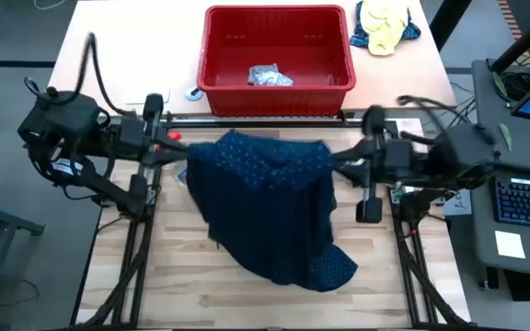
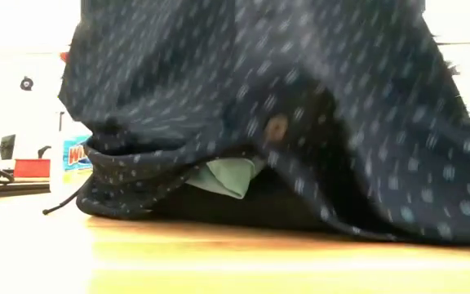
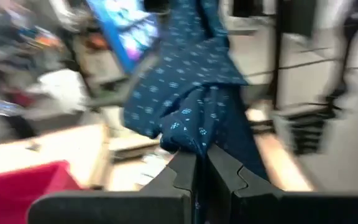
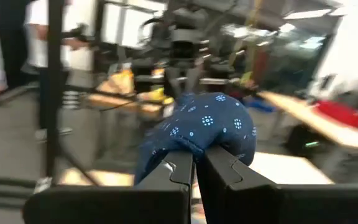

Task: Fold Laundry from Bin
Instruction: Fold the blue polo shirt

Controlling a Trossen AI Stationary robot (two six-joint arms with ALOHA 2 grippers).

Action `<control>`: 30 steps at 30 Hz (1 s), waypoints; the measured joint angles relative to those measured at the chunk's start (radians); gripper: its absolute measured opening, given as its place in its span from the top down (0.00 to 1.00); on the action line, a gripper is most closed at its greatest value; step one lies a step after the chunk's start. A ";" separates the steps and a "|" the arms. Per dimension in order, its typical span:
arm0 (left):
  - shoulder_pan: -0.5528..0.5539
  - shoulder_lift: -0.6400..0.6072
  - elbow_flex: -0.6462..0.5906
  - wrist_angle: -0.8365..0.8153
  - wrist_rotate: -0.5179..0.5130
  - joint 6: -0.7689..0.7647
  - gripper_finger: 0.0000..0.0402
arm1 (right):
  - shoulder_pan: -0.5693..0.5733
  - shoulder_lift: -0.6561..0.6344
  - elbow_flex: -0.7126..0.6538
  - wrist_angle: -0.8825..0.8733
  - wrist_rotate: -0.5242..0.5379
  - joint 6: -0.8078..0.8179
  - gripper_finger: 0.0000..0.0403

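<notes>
Navy dotted garment [image 1: 270,207] slung between 2 grippers, left [image 1: 184,150] and right [image 1: 339,158], both clenched on it.

We see a navy garment [image 1: 270,207] with tiny pale dots (a mint-green label inside), a red bin [image 1: 277,57], and a light wooden table [image 1: 274,294].

Overhead, table-level, two wrist cameras.

Navy dotted garment [image 1: 270,207] stretched between left gripper [image 1: 184,150] and right gripper [image 1: 339,158], hem trailing on table [image 1: 191,294]; red bin [image 1: 277,57] beyond.
</notes>
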 joint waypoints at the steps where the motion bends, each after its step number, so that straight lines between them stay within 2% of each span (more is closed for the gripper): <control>1: 0.001 0.026 0.034 0.005 -0.049 0.033 1.00 | 0.004 0.006 0.024 0.001 0.046 -0.028 0.98; 3: 0.012 0.081 0.093 0.013 -0.184 0.120 1.00 | 0.003 0.021 0.059 0.006 0.164 -0.093 0.98; 5: 0.034 0.094 0.061 0.094 -0.321 0.242 1.00 | -0.010 0.026 0.051 0.082 0.337 -0.195 0.98; 6: 0.050 0.105 0.042 0.119 -0.358 0.303 1.00 | -0.017 0.029 0.050 0.113 0.431 -0.261 0.98; 8: 0.122 0.121 0.028 0.156 -0.360 0.371 1.00 | -0.051 0.045 0.050 0.133 0.607 -0.350 0.98; 10: 0.218 0.143 0.023 0.151 -0.338 0.362 1.00 | -0.110 0.057 0.050 0.107 0.729 -0.353 0.98; 14: 0.437 0.195 0.008 0.109 -0.295 0.286 1.00 | -0.250 0.071 0.049 -0.102 0.751 -0.172 0.98; 17: 0.581 0.253 0.001 0.104 -0.239 0.259 1.00 | -0.388 0.075 0.049 -0.311 0.662 0.023 0.98; 20: 0.700 0.323 0.003 0.102 -0.103 0.220 1.00 | -0.575 0.083 0.044 -0.499 0.423 0.234 0.98; 23: 0.780 0.393 0.003 0.094 0.014 0.156 1.00 | -0.761 0.107 0.023 -0.618 0.184 0.366 0.98; 27: 0.817 0.465 0.008 0.071 0.026 0.060 0.98 | -0.935 0.158 -0.037 -0.701 -0.005 0.462 0.98; 30: 0.820 0.483 0.011 0.025 0.030 0.001 0.93 | -1.011 0.185 -0.096 -0.709 -0.136 0.487 0.97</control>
